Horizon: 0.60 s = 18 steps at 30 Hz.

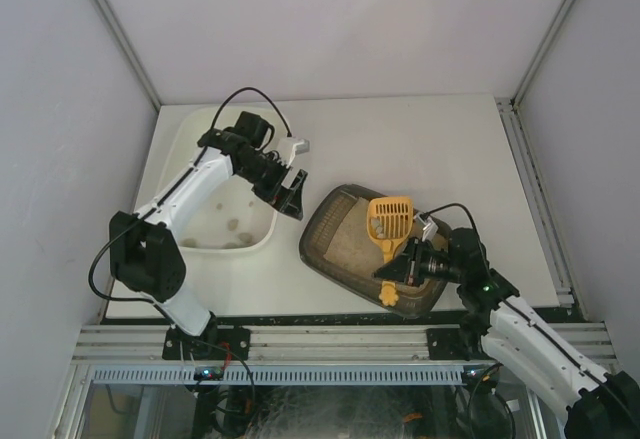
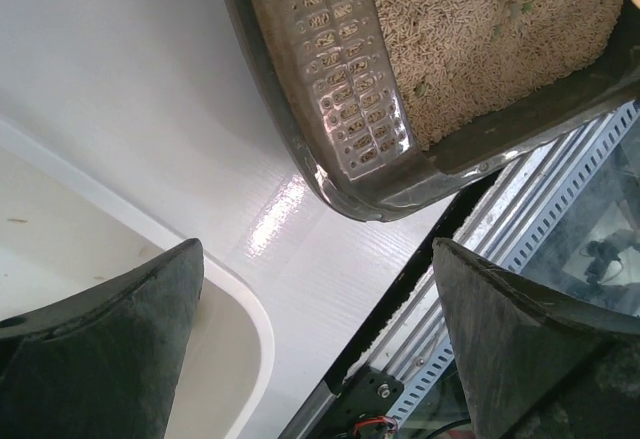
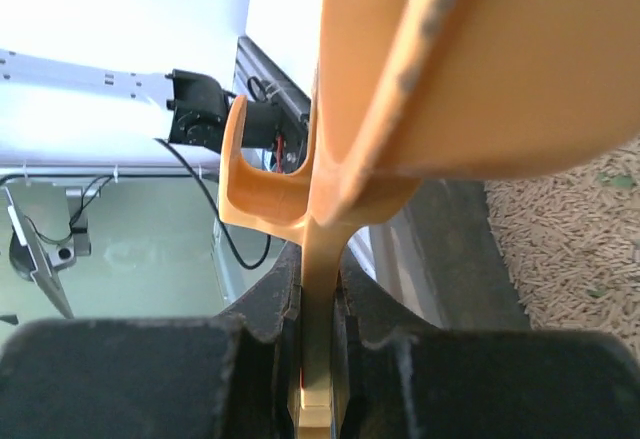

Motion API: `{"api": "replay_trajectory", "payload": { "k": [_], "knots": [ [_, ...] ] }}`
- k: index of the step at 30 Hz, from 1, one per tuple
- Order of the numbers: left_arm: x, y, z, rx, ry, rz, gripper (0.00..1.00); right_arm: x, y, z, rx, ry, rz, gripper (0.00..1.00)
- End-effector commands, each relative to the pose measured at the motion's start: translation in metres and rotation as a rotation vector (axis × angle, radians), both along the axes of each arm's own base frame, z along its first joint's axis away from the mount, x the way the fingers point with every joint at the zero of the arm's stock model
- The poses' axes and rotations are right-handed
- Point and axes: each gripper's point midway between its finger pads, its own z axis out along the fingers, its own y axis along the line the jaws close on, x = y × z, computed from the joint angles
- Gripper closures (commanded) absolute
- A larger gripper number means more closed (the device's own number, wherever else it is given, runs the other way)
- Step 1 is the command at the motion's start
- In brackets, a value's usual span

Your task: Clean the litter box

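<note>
The litter box [image 1: 318, 227] is a dark grey-brown tray with beige litter [image 1: 350, 244], near the table's front edge. Its perforated rim [image 2: 340, 89] and litter [image 2: 480, 39] fill the top of the left wrist view. My left gripper [image 1: 295, 194] hangs open and empty over the strip between the white tub and the litter box, fingers [image 2: 110, 349] wide apart. My right gripper [image 1: 395, 269] is shut on the handle of an orange slotted scoop [image 1: 390, 217], whose head is over the litter. In the right wrist view the scoop [image 3: 450, 69] rises from the gripper [image 3: 320, 289].
A larger white tub [image 1: 190, 129] stands left of the litter box with a few small clumps [image 1: 232, 226] on its floor; its rounded rim [image 2: 250, 309] lies under my left gripper. An aluminium rail [image 1: 340, 339] runs along the near edge. White walls enclose the table.
</note>
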Motion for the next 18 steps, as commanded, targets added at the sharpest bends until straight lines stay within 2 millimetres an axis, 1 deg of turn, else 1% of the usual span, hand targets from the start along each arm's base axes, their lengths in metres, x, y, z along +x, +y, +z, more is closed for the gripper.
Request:
{"api": "replay_trajectory", "payload": {
  "k": [1,2,5,6,9,11,14,16,18],
  "knots": [
    [-0.01,0.0,0.019,-0.077,0.002,-0.041,0.0,-0.005,0.015,0.031,0.031,-0.09,0.071,1.0],
    [-0.011,0.002,0.024,-0.097,0.015,-0.048,0.0,-0.006,0.016,0.034,0.039,-0.087,0.078,1.0],
    [-0.011,0.007,0.043,-0.191,0.073,-0.072,0.0,0.008,0.003,0.035,0.061,-0.079,0.009,1.0],
    [-0.009,0.013,0.051,-0.226,0.09,-0.063,0.0,0.006,0.004,0.037,0.059,-0.079,0.02,1.0],
    [-0.005,0.025,0.067,-0.3,0.127,-0.052,0.0,-0.011,0.02,0.049,0.037,-0.107,0.128,1.0],
    [0.005,0.035,0.07,-0.298,0.122,-0.008,0.0,-0.009,0.018,0.047,0.023,-0.101,0.129,1.0],
    [0.018,0.052,0.073,-0.28,0.098,0.062,0.0,0.002,0.011,0.047,0.062,-0.089,0.078,1.0],
    [0.025,0.061,0.078,-0.28,0.082,0.101,0.0,-0.002,0.015,0.049,0.062,-0.083,0.11,1.0],
    [0.029,0.071,0.079,-0.26,0.068,0.139,0.0,0.001,0.014,0.046,0.056,-0.072,0.096,1.0]
  ]
}}
